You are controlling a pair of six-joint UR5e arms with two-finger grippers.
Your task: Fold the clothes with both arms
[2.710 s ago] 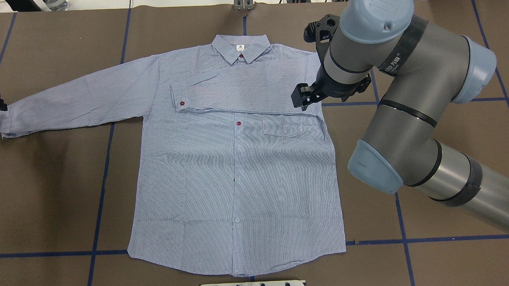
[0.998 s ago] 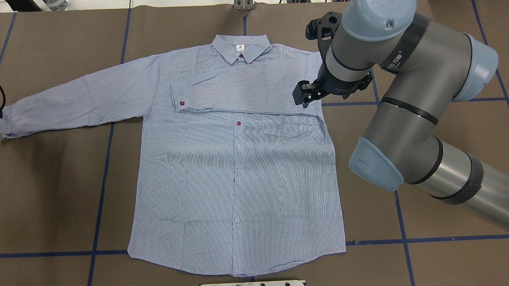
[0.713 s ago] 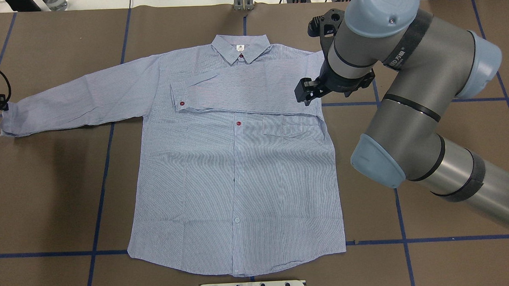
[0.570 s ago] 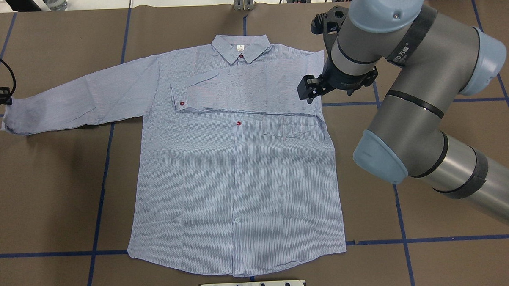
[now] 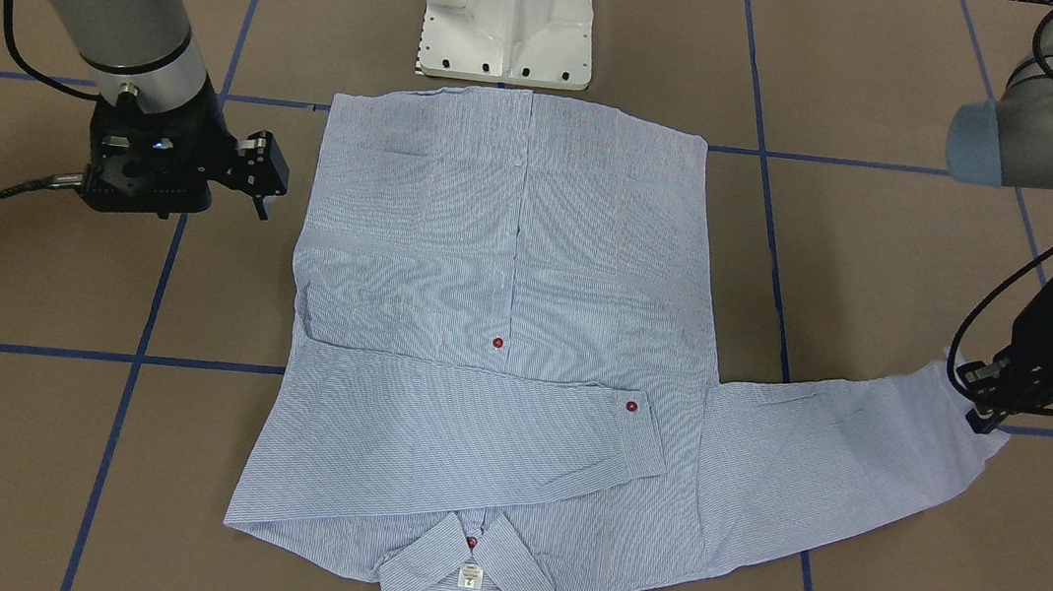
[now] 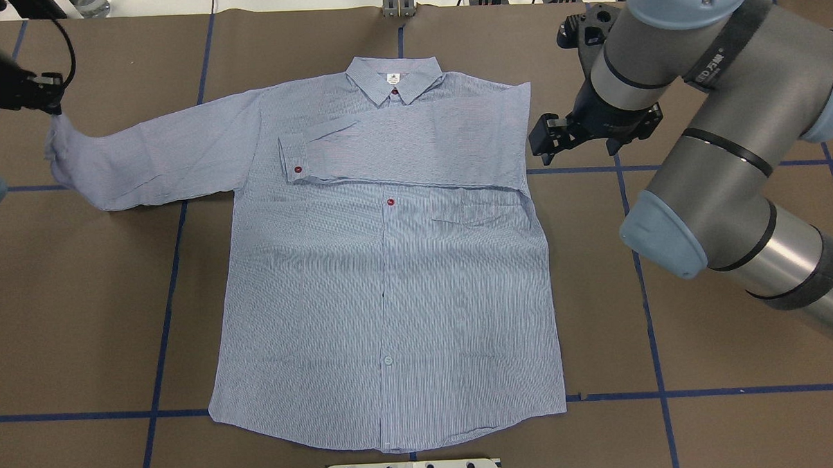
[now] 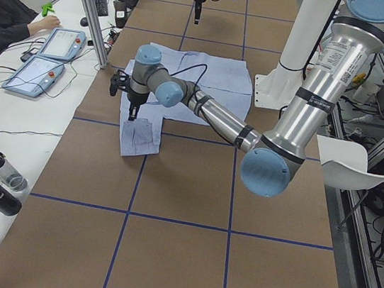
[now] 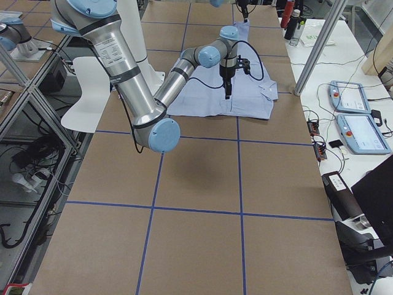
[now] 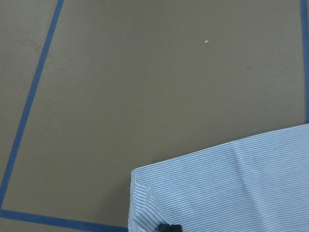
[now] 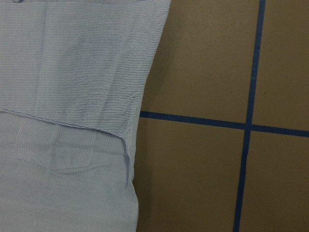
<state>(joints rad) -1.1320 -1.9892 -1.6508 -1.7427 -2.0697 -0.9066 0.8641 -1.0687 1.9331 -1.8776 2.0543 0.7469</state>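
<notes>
- Brown table [image 5: 891, 228] crossed by blue tape lines [image 5: 152, 293]: from the front, the pinstriped shirt [image 5: 510, 264] lies flat on it with its buttoned front up. One sleeve is folded across the chest. The left gripper [image 5: 988, 406] has its jaws clamped on the outstretched sleeve's cuff [image 5: 971, 435]. The right gripper [image 5: 255, 168] hangs just beside the shirt's opposite edge, apart from it; its jaws stand wide open.
- Overhead, the left gripper [image 6: 43, 98] holds the cuff up off the table, with cloth bunched beneath it. The right gripper [image 6: 550, 134] is over bare table by the shoulder.
- From the left end, the cuff hangs from the near arm's gripper.
- From the right end, the near gripper hovers at the shirt's edge.
- In the left wrist view, closed fingertips [image 9: 166, 227] pinch striped cloth.
- The right wrist view shows the shirt's edge and its pocket [image 10: 53, 154] beside bare table.
</notes>
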